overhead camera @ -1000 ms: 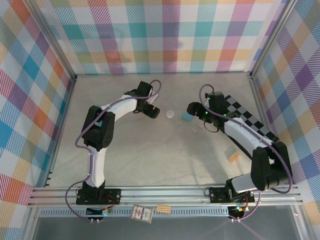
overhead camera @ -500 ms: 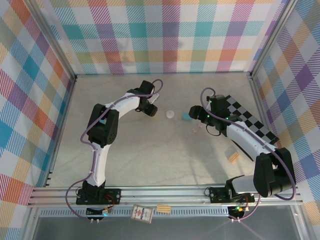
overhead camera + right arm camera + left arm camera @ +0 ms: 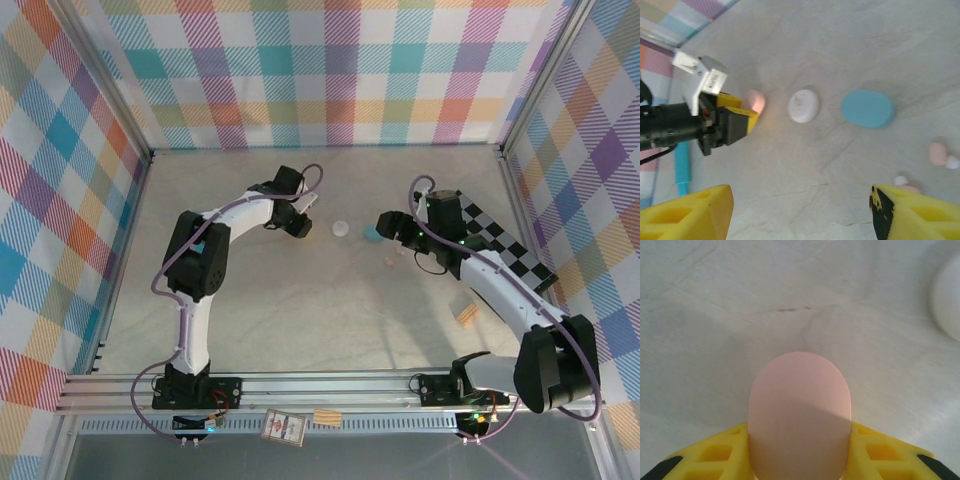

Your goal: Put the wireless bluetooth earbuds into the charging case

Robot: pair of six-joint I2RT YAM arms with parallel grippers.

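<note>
One change: left hand [image 3: 799, 456] has closed, now clamped on the pale pink pebble-shaped plastic case [image 3: 799, 410]. Right hand [image 3: 800, 210] stands wide apart. Tiny pink-and-white plastic earbuds [image 3: 941, 155] lie loose on the worktop [image 3: 840, 45], none inserted yet.

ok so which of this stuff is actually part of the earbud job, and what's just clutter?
Job: pink case between the left gripper's fingers; white case; teal case; small pink and white earbuds near the right gripper.
Lying about: teal cylinder; checkerboard strip; tan block; card on the front rail.
</note>
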